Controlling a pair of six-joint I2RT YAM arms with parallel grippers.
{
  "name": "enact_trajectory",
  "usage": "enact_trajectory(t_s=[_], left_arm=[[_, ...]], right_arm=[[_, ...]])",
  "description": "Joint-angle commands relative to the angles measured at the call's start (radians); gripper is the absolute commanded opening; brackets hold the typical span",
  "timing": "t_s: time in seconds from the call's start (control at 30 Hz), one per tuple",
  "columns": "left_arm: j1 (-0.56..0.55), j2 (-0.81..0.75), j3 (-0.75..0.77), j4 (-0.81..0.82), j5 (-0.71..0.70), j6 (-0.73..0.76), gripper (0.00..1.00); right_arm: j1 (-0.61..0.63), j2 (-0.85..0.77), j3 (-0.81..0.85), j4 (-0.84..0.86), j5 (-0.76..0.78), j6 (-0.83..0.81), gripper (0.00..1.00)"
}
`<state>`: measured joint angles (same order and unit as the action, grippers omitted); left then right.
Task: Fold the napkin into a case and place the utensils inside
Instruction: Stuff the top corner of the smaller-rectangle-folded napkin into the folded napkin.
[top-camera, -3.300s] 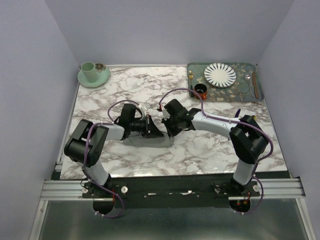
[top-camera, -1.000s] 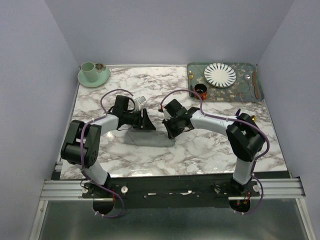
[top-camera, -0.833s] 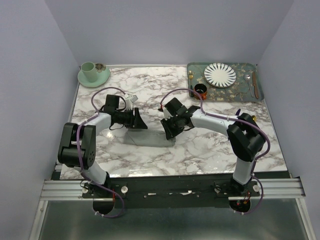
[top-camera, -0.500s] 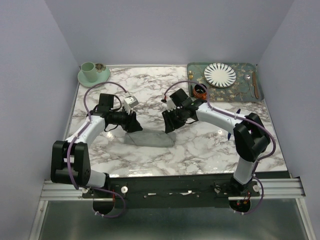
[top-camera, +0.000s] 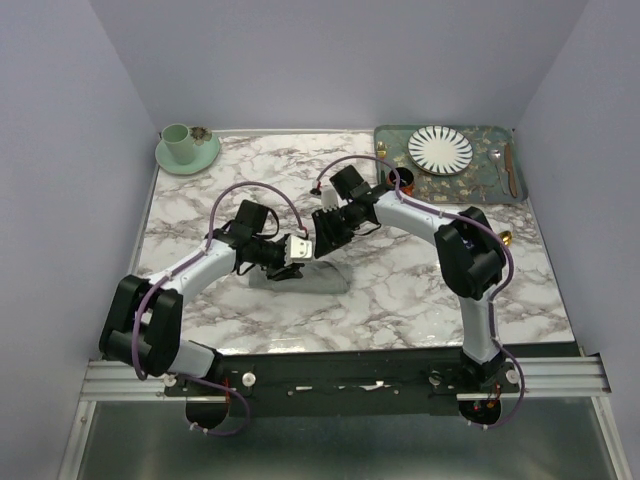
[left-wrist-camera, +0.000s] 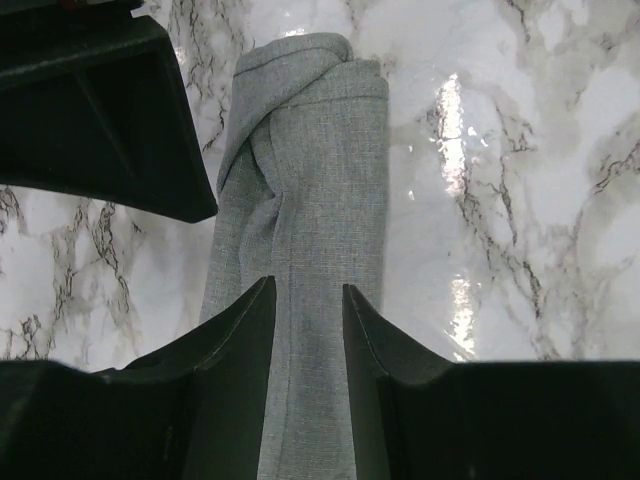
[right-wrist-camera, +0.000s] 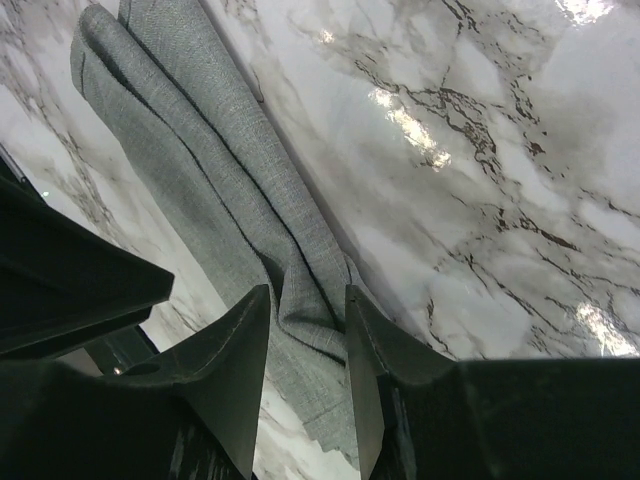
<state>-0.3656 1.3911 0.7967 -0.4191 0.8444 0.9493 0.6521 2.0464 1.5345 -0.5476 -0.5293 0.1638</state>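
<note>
This is a robotics lab test cell dressed as a dining table. 3 bare lavender walls (top-camera: 330, 60) box in a marble-look tabletop (top-camera: 400, 290). A cabled left arm (top-camera: 200, 265) and right arm (top-camera: 415, 212) are bolted to an aluminium rail (top-camera: 120, 378) along the bottom. A cup and saucer (top-camera: 180, 145) sit at upper left, and a tray (top-camera: 392, 135) with a striped plate (top-camera: 440, 150) at upper right.

Grey napkin (left-wrist-camera: 310, 200), folded into a narrow creased strip, lying flat

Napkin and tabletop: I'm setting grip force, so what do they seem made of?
The napkin looks like woven cloth, matte grey: fine weave and soft creases show. The tabletop looks like polished marble, white with grey veins and bright glints; it could be laminate.
</note>
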Motion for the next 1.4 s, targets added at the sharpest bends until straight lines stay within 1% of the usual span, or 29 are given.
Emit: enact_trajectory(t_s=[0.0, 0.1, 0.17, 0.27, 0.53, 0.73, 0.93, 1.07, 1.1, 1.23, 1.37], left_arm=[[-0.030, 0.081, 0.042, 0.062, -0.082, 0.063, 0.41], [-0.039, 0.127, 0.070, 0.040, -0.103, 0.083, 0.41], [-0.041, 0.144, 0.098, 0.034, -0.107, 0.078, 0.45], [-0.050, 0.170, 0.122, 0.032, -0.126, 0.066, 0.47], [-0.064, 0.220, 0.188, -0.101, -0.157, 0.105, 0.52], [-0.064, 0.175, 0.130, -0.090, -0.192, 0.117, 0.53], [-0.064, 0.164, 0.113, -0.093, -0.205, 0.120, 0.51], [-0.062, 0.189, 0.133, -0.106, -0.222, 0.129, 0.48], [-0.064, 0.200, 0.136, -0.112, -0.226, 0.128, 0.48], [-0.064, 0.203, 0.137, -0.115, -0.229, 0.140, 0.49], [-0.067, 0.204, 0.144, -0.121, -0.215, 0.137, 0.49]], right_arm=[[0.004, 0.060, 0.059, 0.006, -0.083, 0.026, 0.44], [0.006, 0.090, 0.087, 0.006, -0.100, 0.029, 0.44], [0.006, 0.110, 0.102, 0.009, -0.106, 0.029, 0.44], [0.004, 0.130, 0.130, 0.006, -0.116, 0.034, 0.44], [0.006, 0.184, 0.161, -0.003, -0.156, 0.033, 0.44], [0.007, 0.202, 0.156, -0.014, -0.198, 0.014, 0.44], [0.014, 0.215, 0.153, -0.014, -0.228, -0.001, 0.42], [0.020, 0.228, 0.151, -0.014, -0.251, -0.006, 0.36], [0.020, 0.230, 0.150, -0.014, -0.250, -0.006, 0.33], [0.023, 0.236, 0.141, -0.012, -0.244, -0.006, 0.30], [0.023, 0.233, 0.134, -0.011, -0.239, -0.007, 0.24]])
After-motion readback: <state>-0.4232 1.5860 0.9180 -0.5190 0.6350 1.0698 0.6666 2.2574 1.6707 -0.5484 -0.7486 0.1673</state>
